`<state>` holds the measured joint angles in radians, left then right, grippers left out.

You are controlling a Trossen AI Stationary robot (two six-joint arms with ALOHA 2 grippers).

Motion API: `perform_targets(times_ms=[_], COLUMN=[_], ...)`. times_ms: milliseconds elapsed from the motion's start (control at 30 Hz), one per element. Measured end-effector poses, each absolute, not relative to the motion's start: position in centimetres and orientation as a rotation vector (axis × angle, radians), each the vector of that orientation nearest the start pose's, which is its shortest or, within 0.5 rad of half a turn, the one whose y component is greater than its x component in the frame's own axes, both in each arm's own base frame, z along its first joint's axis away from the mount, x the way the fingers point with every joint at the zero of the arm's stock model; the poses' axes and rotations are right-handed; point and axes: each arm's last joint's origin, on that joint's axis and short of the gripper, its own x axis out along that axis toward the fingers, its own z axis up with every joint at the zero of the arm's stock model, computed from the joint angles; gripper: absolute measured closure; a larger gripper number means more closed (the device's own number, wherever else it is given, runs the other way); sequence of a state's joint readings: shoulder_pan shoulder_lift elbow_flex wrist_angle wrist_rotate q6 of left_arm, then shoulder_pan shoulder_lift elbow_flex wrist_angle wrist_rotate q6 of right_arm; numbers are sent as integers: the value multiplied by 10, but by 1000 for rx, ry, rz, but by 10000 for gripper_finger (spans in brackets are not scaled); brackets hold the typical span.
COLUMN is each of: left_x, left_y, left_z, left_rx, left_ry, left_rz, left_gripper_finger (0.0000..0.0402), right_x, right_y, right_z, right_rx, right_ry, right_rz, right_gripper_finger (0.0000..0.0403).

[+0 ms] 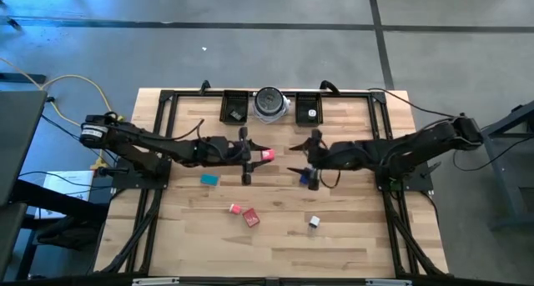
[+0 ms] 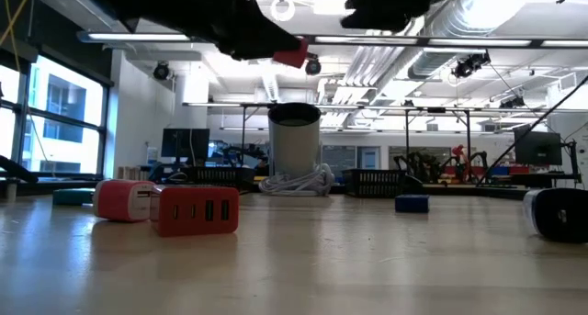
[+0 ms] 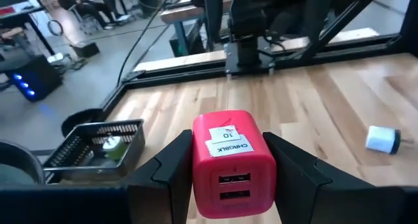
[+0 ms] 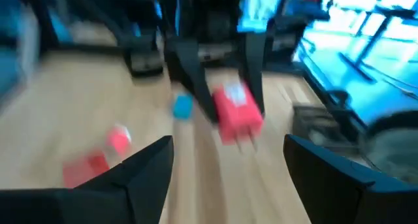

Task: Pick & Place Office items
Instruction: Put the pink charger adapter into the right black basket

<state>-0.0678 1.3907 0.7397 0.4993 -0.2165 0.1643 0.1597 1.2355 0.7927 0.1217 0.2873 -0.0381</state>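
Observation:
My left gripper (image 1: 264, 153) hangs above the table's middle, shut on a red charger block (image 3: 228, 162) with two ports and a white label. My right gripper (image 1: 294, 158) faces it from the right, open, with nothing between its fingers (image 4: 228, 178). It is close to the block and apart from it. On the table lie a teal piece (image 1: 209, 179), a pink piece (image 1: 235, 208), a red piece (image 1: 250, 218), a blue piece (image 1: 307, 179) and a white-and-black piece (image 1: 314, 223). My left gripper pinches the red charger block by its two opposite side faces (image 3: 197, 165), one finger on each. The fingers (image 3: 171, 168) reach in about level from the table's left. The block is lifted clear of the table, with its ported face toward the wrist and its prongs (image 4: 245, 140) pointing away.
Two black trays (image 1: 234, 107) (image 1: 309, 107) flank a tall white cylinder (image 1: 270, 102) at the far edge. The tray near the cylinder (image 3: 98, 145) holds a green-white piece (image 3: 112, 144). A black frame (image 1: 167, 111) borders the wooden table (image 1: 350, 244).

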Motion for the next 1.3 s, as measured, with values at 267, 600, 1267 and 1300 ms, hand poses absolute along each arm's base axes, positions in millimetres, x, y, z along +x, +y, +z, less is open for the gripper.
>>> perform_targets(times_ms=[267, 600, 1267, 1300], left_x=[300, 297, 293, 295], left_y=[-18, -32, -47, -47], left_z=[260, 275, 264, 261], left_rx=[233, 312, 441, 448], left_ry=[42, -127, -297, -285], left_rz=[136, 110, 83, 93], left_gripper_finger=[251, 251, 251, 251], right_x=[256, 247, 265, 266], right_y=[17, 14, -7, -8], right_z=[243, 242, 238, 236], right_rx=[51, 89, 385, 414], right_ry=[105, -101, -348, -341], right_rz=[-21, 74, 250, 252], right_gripper_finger=[126, 126, 126, 126])
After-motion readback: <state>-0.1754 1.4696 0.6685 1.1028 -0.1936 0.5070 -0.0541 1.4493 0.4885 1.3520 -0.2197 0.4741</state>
